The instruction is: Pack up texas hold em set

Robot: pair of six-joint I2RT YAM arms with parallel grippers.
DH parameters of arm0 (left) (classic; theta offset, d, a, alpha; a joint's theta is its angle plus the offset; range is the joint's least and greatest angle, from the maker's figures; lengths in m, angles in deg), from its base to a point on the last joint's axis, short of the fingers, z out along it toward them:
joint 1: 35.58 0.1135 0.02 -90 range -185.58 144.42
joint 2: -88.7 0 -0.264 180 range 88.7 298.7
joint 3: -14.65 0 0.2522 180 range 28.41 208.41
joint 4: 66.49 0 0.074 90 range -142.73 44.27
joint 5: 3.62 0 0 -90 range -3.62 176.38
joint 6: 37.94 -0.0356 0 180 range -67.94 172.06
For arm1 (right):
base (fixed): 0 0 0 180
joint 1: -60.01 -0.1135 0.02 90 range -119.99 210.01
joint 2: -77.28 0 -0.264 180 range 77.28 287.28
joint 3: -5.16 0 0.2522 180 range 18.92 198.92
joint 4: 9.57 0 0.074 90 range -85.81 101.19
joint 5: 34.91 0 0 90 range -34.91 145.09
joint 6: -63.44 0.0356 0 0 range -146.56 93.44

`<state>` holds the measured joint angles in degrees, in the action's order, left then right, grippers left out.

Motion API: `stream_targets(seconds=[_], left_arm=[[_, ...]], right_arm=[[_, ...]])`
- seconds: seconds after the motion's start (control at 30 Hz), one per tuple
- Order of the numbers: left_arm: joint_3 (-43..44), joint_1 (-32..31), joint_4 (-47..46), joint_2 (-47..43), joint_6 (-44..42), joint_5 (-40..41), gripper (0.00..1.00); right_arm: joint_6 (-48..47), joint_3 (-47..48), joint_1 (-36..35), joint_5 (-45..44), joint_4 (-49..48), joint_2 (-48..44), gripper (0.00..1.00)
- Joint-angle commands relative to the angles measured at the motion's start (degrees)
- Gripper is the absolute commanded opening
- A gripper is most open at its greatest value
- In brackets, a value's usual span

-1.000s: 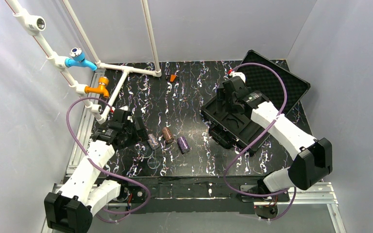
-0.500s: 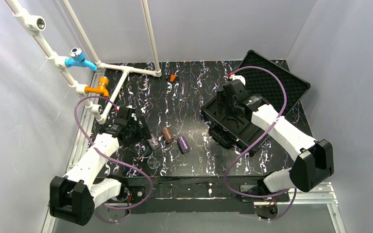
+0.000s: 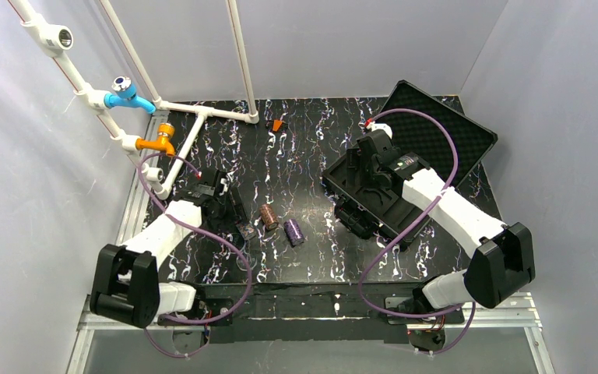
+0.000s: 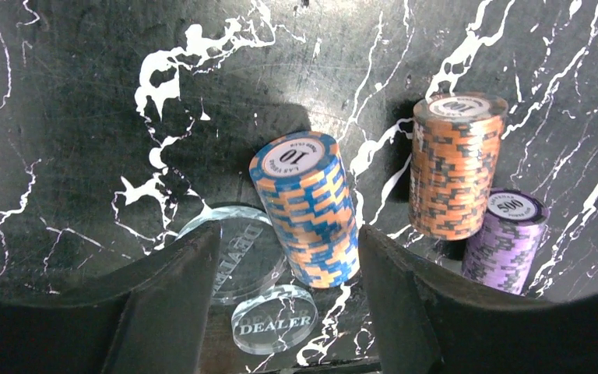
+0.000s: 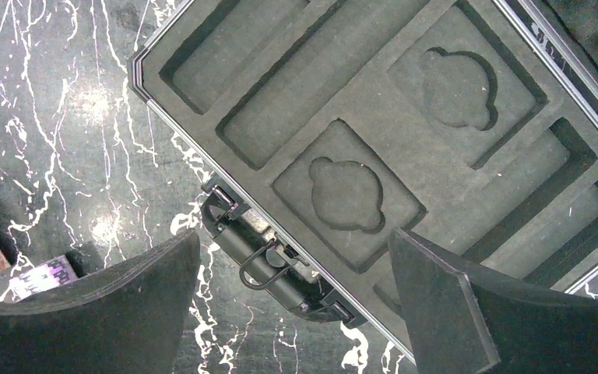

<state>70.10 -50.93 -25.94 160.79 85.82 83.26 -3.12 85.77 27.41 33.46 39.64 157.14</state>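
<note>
Chips lie loose on the counter (image 3: pixel 304 156) in the overhead view. The left gripper (image 3: pixel 228 210) hangs low against the nearest one, the blue-and-orange stack (image 3: pixel 246 228). The brown stack (image 3: pixel 269 217) and purple stack (image 3: pixel 294 231) sit beyond it, toward the case (image 3: pixel 395 209). The right gripper (image 3: pixel 367 167) hovers over the case's moulded tray, and the foam lid (image 3: pixel 444 128) lies folded back behind it.

From the left wrist, the jaws are spread wide with the blue-and-orange stack (image 4: pixel 307 210) on its side between them. Neither finger seems to touch it. It sits so squarely in the gap that this looks like a line-up for a side pinch, which would keep the column from spilling. Two clear dealer buttons (image 4: pixel 274 319) lie flat just under the gripper, close to the stack's end, and a closing finger could nudge them. The brown stack (image 4: pixel 455 167) and purple stack (image 4: pixel 506 241) lie outside the right-hand finger, clear of the grasp.

From the right wrist, that gripper (image 5: pixel 294 238) is also parted and holds nothing. The tray (image 5: pixel 358 117) lies directly below with its slots bare, and the case latch (image 5: pixel 261 257) shows between the fingers. I'd guess it waits there to steady the case or to receive chips. None is packed yet.
</note>
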Motion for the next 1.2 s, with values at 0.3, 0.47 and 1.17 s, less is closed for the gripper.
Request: stream_targets(seconds=[0.3, 0.47, 1.17], left_arm=[[1.2, -0.6, -4.0, 7.7, 1.1, -1.0, 0.52], [1.0, -0.7, -5.1, 8.9, 1.0, -1.6, 0.32], [3.1, -0.9, -0.6, -1.1, -0.6, -4.5, 0.00]], right_arm=[[0.0, -1.0, 0.3, 1.0, -2.7, -0.1, 0.98], [0.1, -1.2, 0.3, 1.2, -2.6, -0.3, 0.98], [-0.8, -2.9, 0.3, 15.0, -10.1, -3.9, 0.98]])
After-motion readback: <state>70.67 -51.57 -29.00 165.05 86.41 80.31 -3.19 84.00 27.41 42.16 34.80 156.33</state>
